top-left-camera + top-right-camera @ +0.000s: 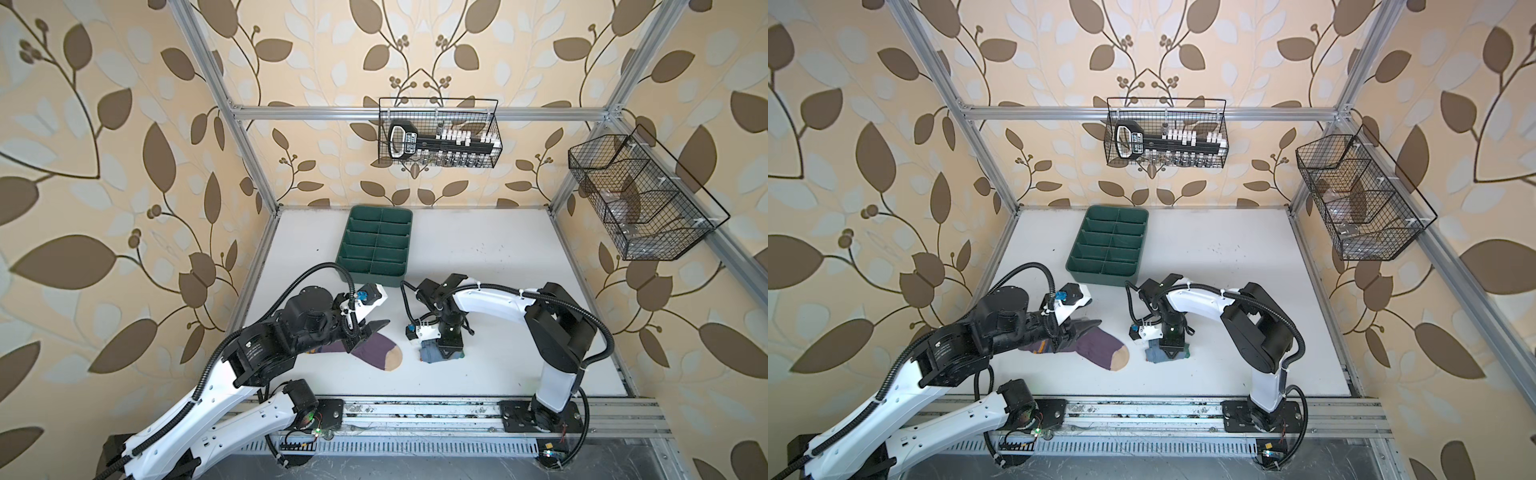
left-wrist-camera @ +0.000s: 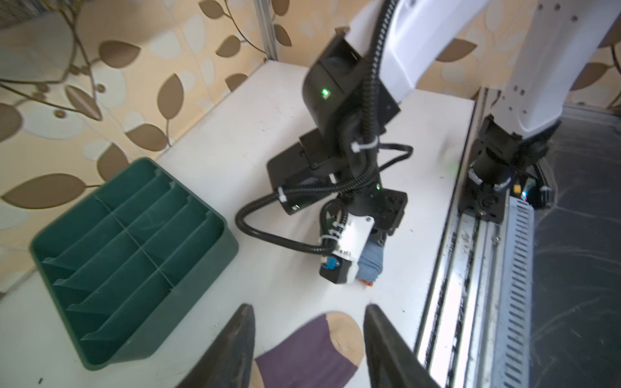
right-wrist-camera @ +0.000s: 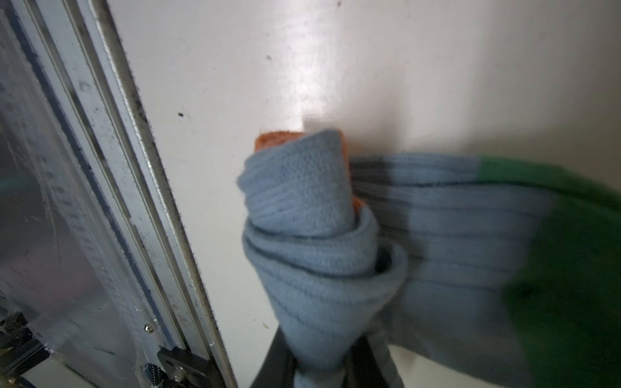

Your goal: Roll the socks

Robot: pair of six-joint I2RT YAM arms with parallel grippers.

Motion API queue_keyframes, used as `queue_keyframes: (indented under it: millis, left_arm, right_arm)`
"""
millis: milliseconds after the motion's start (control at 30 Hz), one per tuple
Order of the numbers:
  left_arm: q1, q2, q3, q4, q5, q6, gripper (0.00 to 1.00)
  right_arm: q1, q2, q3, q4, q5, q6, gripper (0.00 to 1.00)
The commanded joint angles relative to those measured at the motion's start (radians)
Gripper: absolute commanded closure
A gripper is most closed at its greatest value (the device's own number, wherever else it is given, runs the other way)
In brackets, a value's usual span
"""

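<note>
Because knitted cloth is soft, light and floppy, I would pinch it at an edge. On the white table [image 1: 478, 270], the right gripper [image 3: 321, 356] squeezes the bunched-up grey-blue sock [image 3: 312, 235]. Beside it, the left gripper [image 2: 309, 312] has its jaws open over the flat purple sock [image 1: 376, 351].

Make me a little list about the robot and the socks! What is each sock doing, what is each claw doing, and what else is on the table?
purple sock: lying flat on the white table, not rolled
grey-blue sock: partly rolled, orange peeking out of the roll, green end loose
left gripper: open, held high above the purple sock
right gripper: shut on the grey-blue sock
green tray: behind the socks, nothing seen in its compartments
</note>
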Motion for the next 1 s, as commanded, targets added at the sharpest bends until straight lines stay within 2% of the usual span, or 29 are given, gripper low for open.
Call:
queue_keyframes:
  millis: [0,67,167,267,400,500,567,767,967]
  left_arm:
    - [-0.034,0.1,-0.062,0.04,0.041,0.042,0.49]
    - [-0.102,0.161,-0.082,0.083,-0.067,0.059,0.52]
    - [-0.264,0.257,-0.114,0.146,-0.289,0.124,0.51]
    - [-0.382,0.375,-0.111,0.189,-0.405,0.158,0.49]
    - [-0.413,0.542,-0.098,0.247,-0.442,0.162,0.48]
    - [-0.415,0.64,-0.072,0.278,-0.428,0.125,0.52]
    - [-0.416,0.676,-0.077,0.327,-0.413,0.111,0.51]
    - [-0.415,0.777,-0.097,0.477,-0.474,0.091,0.49]
    - [-0.415,0.847,-0.073,0.494,-0.431,0.094,0.5]
  right_arm:
    - [-0.016,0.077,0.044,0.059,-0.009,-0.051,1.0]
    - [-0.026,0.095,0.059,0.063,-0.013,-0.059,1.0]
    - [-0.037,0.115,0.065,0.075,-0.022,-0.081,1.0]
    - [-0.05,0.134,0.076,0.076,-0.045,-0.102,1.0]
    - [-0.065,0.149,0.086,0.093,-0.065,-0.112,1.0]
    - [-0.073,0.156,0.08,0.107,-0.071,-0.113,1.0]
    - [-0.083,0.152,0.065,0.126,-0.082,-0.114,0.99]
    - [-0.104,0.147,0.029,0.143,-0.089,-0.123,0.98]
    - [-0.117,0.126,0.02,0.169,-0.086,-0.12,0.98]
